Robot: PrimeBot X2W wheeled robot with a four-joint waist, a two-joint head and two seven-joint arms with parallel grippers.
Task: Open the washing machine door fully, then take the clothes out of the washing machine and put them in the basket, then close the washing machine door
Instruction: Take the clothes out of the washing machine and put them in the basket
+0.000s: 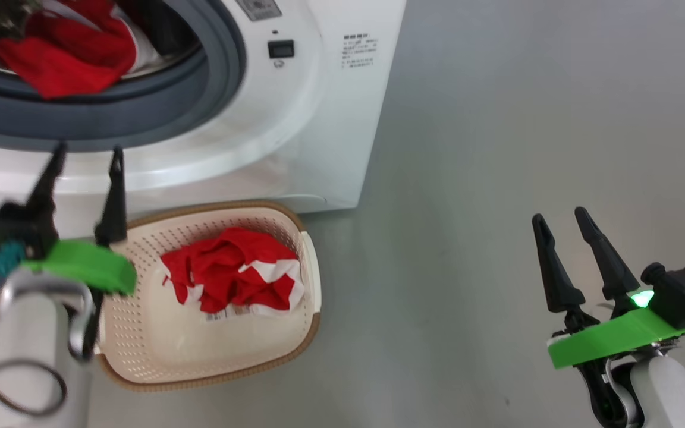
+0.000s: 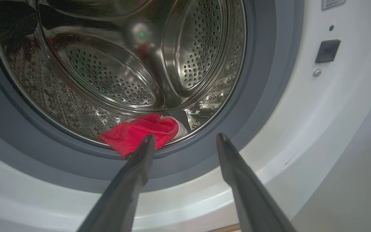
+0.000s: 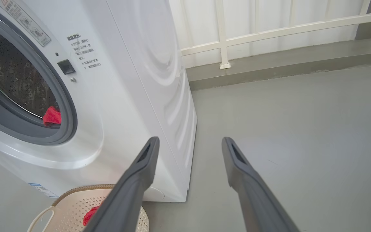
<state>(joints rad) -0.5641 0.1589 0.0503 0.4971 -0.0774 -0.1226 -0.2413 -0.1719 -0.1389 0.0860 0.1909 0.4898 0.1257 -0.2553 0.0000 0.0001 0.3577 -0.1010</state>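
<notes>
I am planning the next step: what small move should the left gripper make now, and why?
Probably reach forward into the drum: the left gripper is open and empty, and red clothes lie just ahead at the drum's front lip.

The left gripper (image 1: 88, 151) sits at the lower left of the head view. Its two dark fingers (image 1: 115, 196) are parted and point up the frame, with nothing between them. Below it are a green wrist bracket (image 1: 84, 264) and a pale forearm (image 1: 27, 356). The right gripper (image 1: 559, 215) is at the lower right, fingers likewise spread and empty, leaning slightly left. Both wrist views show the same wide gap.
</notes>
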